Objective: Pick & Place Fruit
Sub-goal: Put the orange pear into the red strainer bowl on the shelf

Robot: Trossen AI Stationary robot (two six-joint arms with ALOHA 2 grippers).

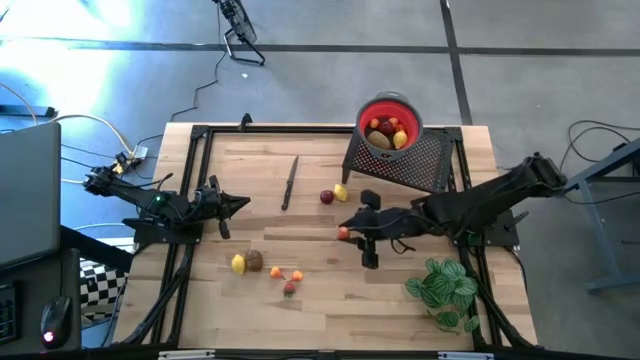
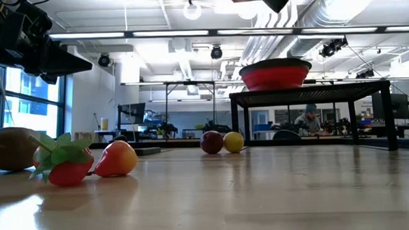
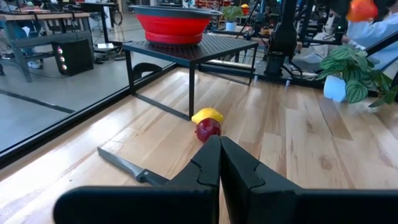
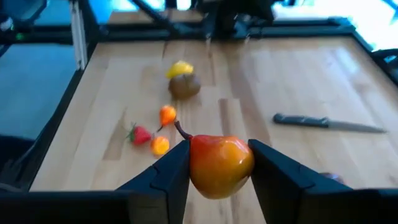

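Observation:
My right gripper (image 4: 219, 169) is shut on an orange-red, pear-shaped fruit (image 4: 219, 163) above the middle of the table (image 1: 260, 235); the high view shows that fruit (image 1: 343, 233) at the fingertips. A red and a yellow fruit (image 1: 334, 195) lie near the black mesh stand (image 1: 400, 162). The stand bears the red bowl (image 1: 390, 122), which has fruit in it. Several more fruit (image 1: 262, 268) lie toward the near left. My left gripper (image 3: 219, 155) stays shut at the table's left side, touching nothing. My right gripper pinches the pear-shaped fruit by its two opposite sides (image 4: 198, 167) between the two fingers (image 4: 171, 174). The fingers reach in from the table's right, slanting downward. The fruit is lifted clear of the table, and its thin stem (image 4: 181, 130) points away from the gripper.
A thin dark knife (image 1: 290, 182) lies on the table left of the stand. A green leafy plant (image 1: 443, 285) stands at the near right. Black frame rails (image 1: 190, 180) run along the table's sides.

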